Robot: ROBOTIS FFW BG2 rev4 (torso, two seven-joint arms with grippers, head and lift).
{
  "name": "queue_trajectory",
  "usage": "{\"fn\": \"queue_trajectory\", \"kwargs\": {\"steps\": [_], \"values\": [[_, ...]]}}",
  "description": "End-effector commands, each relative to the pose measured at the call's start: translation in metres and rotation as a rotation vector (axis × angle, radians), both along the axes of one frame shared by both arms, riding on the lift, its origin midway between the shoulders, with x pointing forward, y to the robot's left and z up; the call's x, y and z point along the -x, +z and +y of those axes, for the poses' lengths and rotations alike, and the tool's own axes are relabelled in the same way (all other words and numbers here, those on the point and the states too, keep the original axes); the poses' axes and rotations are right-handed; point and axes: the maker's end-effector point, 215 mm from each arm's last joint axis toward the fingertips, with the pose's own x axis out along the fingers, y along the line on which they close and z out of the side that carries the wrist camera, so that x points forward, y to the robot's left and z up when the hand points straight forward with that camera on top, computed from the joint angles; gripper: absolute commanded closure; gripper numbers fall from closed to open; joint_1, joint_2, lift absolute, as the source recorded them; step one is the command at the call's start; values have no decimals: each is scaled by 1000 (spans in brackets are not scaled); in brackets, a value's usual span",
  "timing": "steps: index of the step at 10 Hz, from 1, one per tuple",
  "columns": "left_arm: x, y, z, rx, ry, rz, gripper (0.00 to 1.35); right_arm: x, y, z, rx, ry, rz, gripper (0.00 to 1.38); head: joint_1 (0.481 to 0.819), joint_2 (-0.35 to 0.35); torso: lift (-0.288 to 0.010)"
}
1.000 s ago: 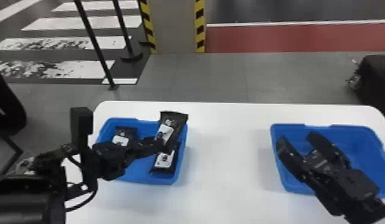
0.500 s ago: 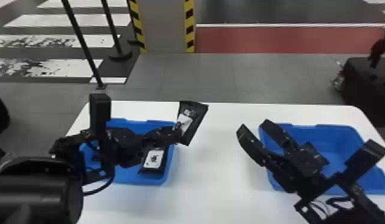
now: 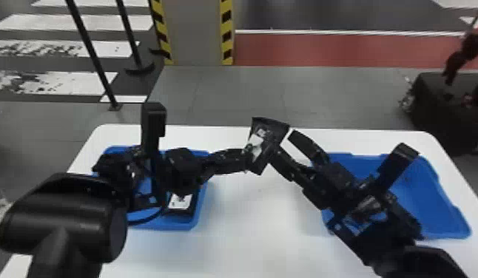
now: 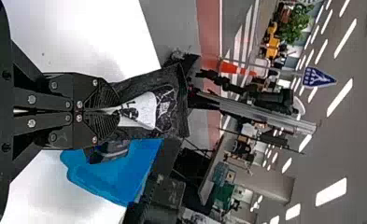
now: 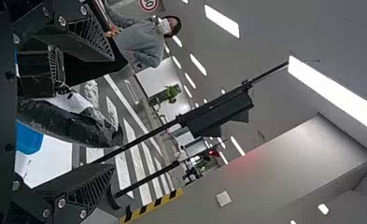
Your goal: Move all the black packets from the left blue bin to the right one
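The left gripper (image 3: 246,159), whose arm comes in from the lower left of the head view, has its two flat black fingers closed on a shiny black packet with a white label (image 3: 268,138). The packet is held above the white desk (image 3: 249,229), near the centre of the frame, in the space between the two bins, its upper end leaning toward the right of the frame. In the left wrist view the ribbed fingertips pinch one end of it, and the rest juts out past them.

The right gripper (image 3: 283,143) reaches in from the lower right, its fingers spread apart and pointing up and left toward the held packet. Their tips are right by the packet's right side; whether they touch it, I cannot tell.

The left blue plastic bin (image 3: 168,224) sits on the desk in the left part of the frame, half covered by the left arm. In its lower right corner lies another black packet with a white label (image 3: 180,202). The right blue plastic bin (image 3: 447,233) stands on the desk at the right, its left part hidden behind the right arm. Behind the desk, a grey pillar with yellow-and-black striped edges (image 3: 194,33) rises at the top of the frame, left of centre.
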Motion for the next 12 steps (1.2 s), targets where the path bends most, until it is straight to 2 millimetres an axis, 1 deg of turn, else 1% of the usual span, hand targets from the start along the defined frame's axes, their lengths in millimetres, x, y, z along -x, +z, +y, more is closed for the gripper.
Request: {"fn": "queue_trajectory", "kwargs": {"steps": [1,2,3,4,5,6,9,10,11,12], "values": [[3,6,-16,14,-35,-5,1205,-9,-4,1,2,3,7,217,695,32,-110],[8,9,-26,30,-58,-4,1205,-15,-8,3,13,8,17,217,695,18,-110],[8,12,-32,37,-69,-8,1205,-19,-12,3,16,8,24,251,695,6,-110],[8,11,-32,35,-69,-3,1205,-20,-11,3,23,10,17,791,695,1,-110],[9,10,-32,37,-71,0,1205,-23,-6,-3,35,-19,-9,1306,695,-6,-110],[9,9,-30,38,-68,2,1205,-21,-5,-6,33,-31,-12,1286,695,-10,-110],[10,7,-28,42,-60,10,1204,-19,-9,-4,28,-20,-10,1285,695,-15,-110],[10,4,-25,41,-50,19,1193,-20,-9,-6,21,-28,-15,1285,695,-13,-110],[10,-8,-17,39,-14,47,838,-23,-11,-16,12,-49,-14,1285,695,-12,-110],[8,-18,-1,34,38,57,340,-30,-15,-37,28,-90,-13,1285,695,-11,-110]]}}
